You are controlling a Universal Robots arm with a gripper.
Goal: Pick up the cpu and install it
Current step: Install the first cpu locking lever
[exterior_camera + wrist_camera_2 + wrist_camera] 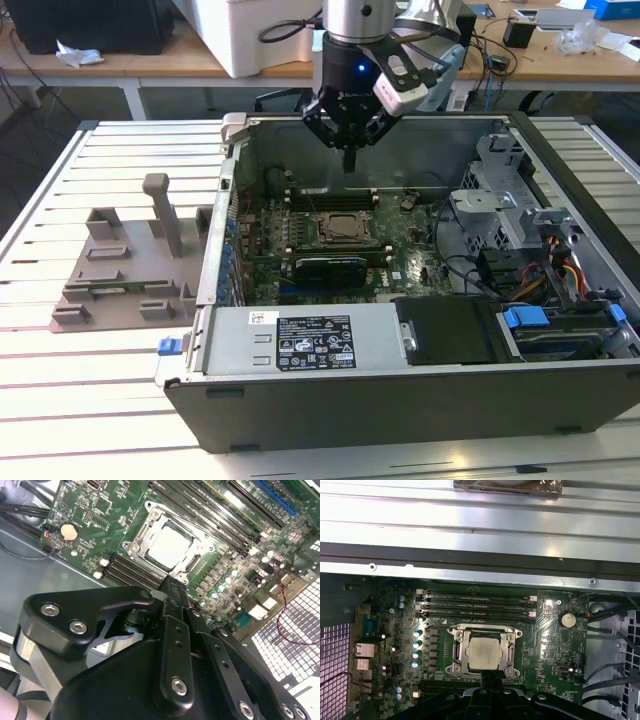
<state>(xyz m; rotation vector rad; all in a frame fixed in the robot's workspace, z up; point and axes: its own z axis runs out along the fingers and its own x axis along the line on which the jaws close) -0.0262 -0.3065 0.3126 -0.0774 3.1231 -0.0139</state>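
Observation:
The cpu [485, 652] is a silver-grey square lying flat in the metal-framed socket on the green motherboard [555, 645]; it is also in the second wrist view [170, 547]. In the exterior view, the socket [347, 228] sits mid-board inside the open computer case [400, 400]. My gripper [350, 158] hangs above the board's far side, over the socket, apart from it. Its black fingers are shut together with nothing between them, and the tip [172, 586] shows just short of the socket in both wrist views [490, 676].
A grey plastic block with upright posts [130, 265] lies on the slatted table at the exterior view's left. Inside the case are a black expansion card [325, 268], the power supply [310, 340], memory slots [477, 605], and a drive cage with cables [520, 230] at the right.

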